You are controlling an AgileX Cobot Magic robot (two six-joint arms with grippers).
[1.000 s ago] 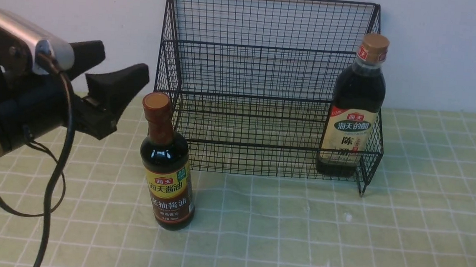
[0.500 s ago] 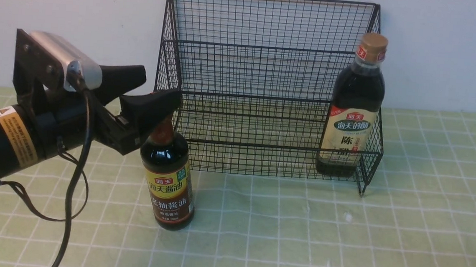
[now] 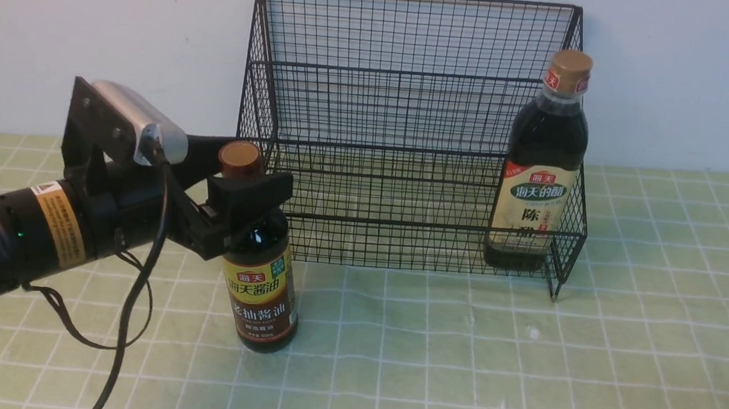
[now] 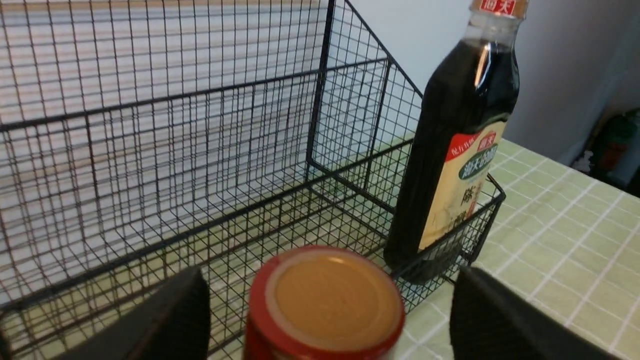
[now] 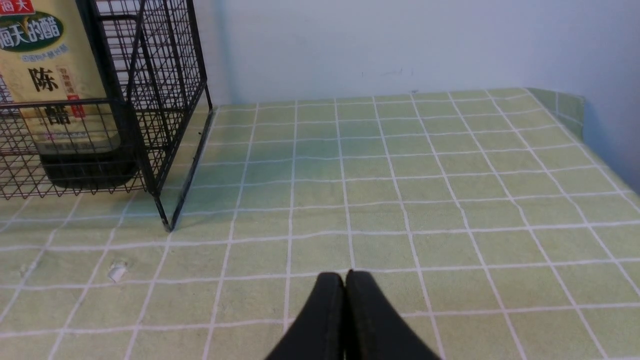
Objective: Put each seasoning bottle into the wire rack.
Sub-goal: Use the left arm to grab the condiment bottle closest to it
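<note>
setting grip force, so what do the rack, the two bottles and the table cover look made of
The rack looks like metal wire welded in a grid, coated black. The slim bottle and the broad bottle show glossy highlights over dark liquid: glass or hard plastic, unclear which. The table cover looks like checked cloth or vinyl.

Through my cameras this looks like a mock kitchen corner set up in a lab or test room. The table [image 3: 520, 369] wears a pale green cloth gridded in white and stands against a plain white wall [image 3: 94, 31]. It carries kitchen ware: a black wire rack [image 3: 412, 73], a slim bottle [image 3: 260, 280] and a broad bottle [image 3: 543, 178] of dark seasoning with printed Chinese labels. Past the table's edge, my left wrist camera catches a dim side area with a blurred green-and-red object [image 4: 617, 140] I can't identify.
</note>
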